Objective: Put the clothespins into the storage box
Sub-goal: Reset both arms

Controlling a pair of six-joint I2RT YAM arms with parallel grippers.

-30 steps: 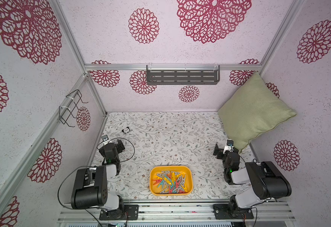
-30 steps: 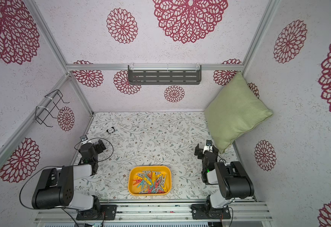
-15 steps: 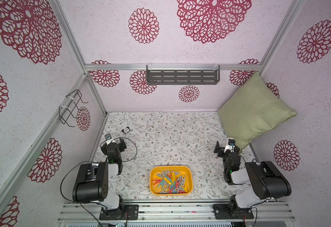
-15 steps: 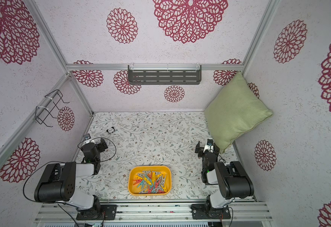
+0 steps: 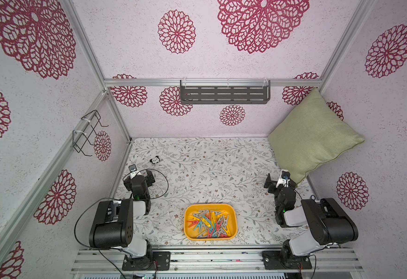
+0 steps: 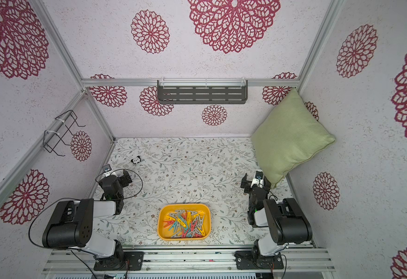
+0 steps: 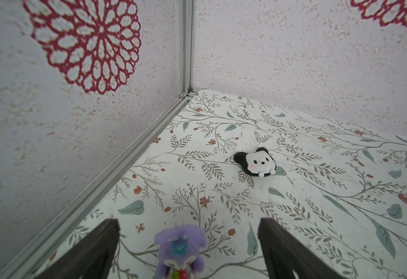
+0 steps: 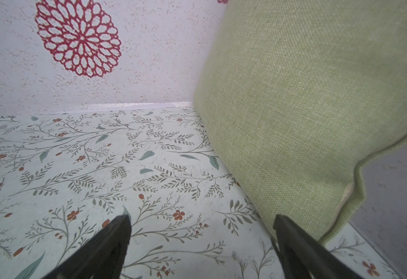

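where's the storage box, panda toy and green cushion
storage box (image 5: pixel 209 206): in a top view, far rim
panda toy (image 7: pixel 260 162): left wrist view, white face
green cushion (image 8: pixel 306 108): right wrist view, front fabric

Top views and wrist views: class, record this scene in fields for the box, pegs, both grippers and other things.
storage box: yellow, at the near edge of the table
clothespins: mixed colours, piled inside the box
left gripper: open, purple toy below its jaws, ungripped
right gripper: open, empty, beside the green cushion
panda toy: on the table, beyond the left gripper
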